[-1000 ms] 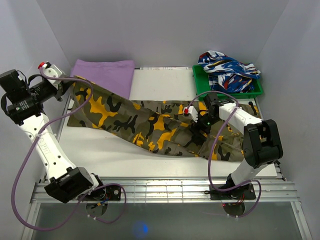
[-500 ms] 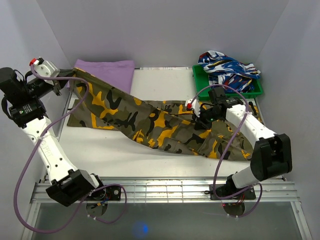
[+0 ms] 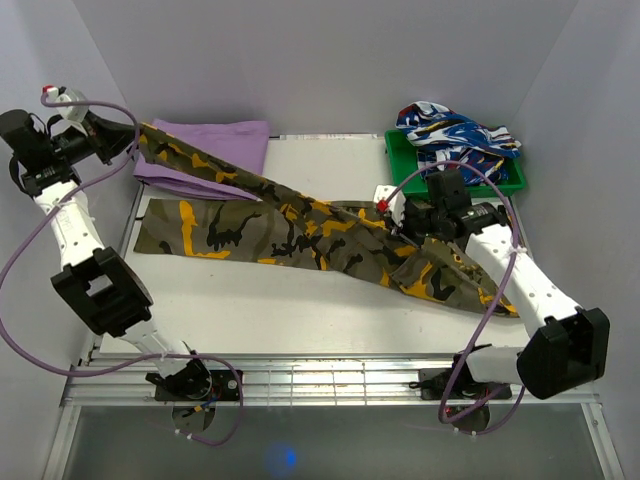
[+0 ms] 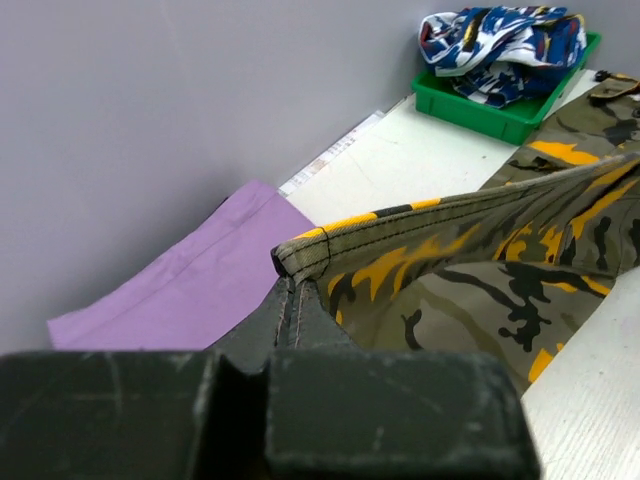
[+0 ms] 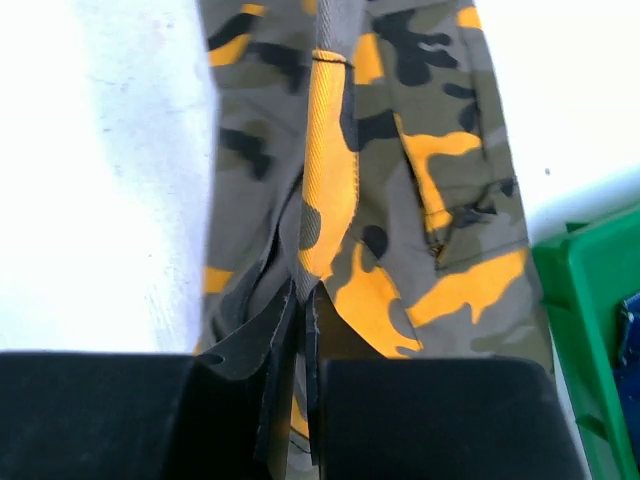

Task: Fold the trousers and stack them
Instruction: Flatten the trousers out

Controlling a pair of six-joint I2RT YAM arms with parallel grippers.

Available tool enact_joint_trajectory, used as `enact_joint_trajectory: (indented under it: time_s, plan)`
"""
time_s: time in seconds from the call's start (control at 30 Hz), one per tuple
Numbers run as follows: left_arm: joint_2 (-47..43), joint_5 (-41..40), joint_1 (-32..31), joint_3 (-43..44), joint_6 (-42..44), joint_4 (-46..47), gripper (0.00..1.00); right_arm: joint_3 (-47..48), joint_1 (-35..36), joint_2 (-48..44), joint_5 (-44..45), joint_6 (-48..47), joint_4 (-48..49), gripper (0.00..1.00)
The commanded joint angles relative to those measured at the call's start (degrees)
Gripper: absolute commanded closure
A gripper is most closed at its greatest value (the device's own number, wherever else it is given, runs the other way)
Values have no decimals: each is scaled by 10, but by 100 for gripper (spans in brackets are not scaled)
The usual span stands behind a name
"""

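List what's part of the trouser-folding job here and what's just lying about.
Job in hand:
- trousers, camouflage print, partly lifted off the table
- left gripper, shut on a hem of them
- right gripper, shut on them further right

Lying about:
- purple cloth, far left
- patterned garment, in the green tray, far right

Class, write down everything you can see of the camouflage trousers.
The long fabric trousers in olive, orange-yellow and black camouflage lie spread across the white table. The left fingers pinch one leg's hem, raised beside the purple cloth; the right fingers pinch fabric near the pocketed waist end. That leg stretches taut between them; the other lies flat.
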Motion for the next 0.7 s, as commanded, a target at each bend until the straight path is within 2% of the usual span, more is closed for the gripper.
enact_joint_trajectory:
  time_s: [0.0,0.1,0.13,0.17,0.2,0.23,0.27,0.3,0.37,0.4,0.43,0.5,0.67]
  plan:
    - [-67,105,46,-41,218,-145,100,-49,49,-16,27,6,-16,92]
    - [-126,108,93,-144,307,-150,100,-133,93,-30,27,3,-2,92]
    - [-138,104,116,-199,337,-169,100,-151,105,-33,28,5,0,92]
    - [-149,92,123,-218,394,-208,100,-183,118,-35,26,6,2,92]
    - [-160,35,128,-227,483,-367,100,-196,142,-34,25,7,4,92]
    - [-158,-5,128,-235,733,-475,100,-208,155,-31,27,9,7,92]
    - [-152,-45,127,-243,872,-570,100,-224,168,-28,31,11,8,92]
    - [-136,-127,128,-256,962,-675,100,-231,195,-16,34,13,8,92]
    - [-118,-182,153,-281,978,-700,100,-240,227,-5,32,28,13,92]
    - [-97,-204,170,-286,998,-744,100,-249,267,4,33,35,14,92]
    - [-88,-209,214,-291,1050,-767,100,-253,286,8,41,42,22,92]
    - [-75,-221,246,-297,1054,-783,100,-264,339,16,47,59,33,92]
    - [-81,-329,304,-347,1159,-783,100,-254,376,56,52,74,33,92]
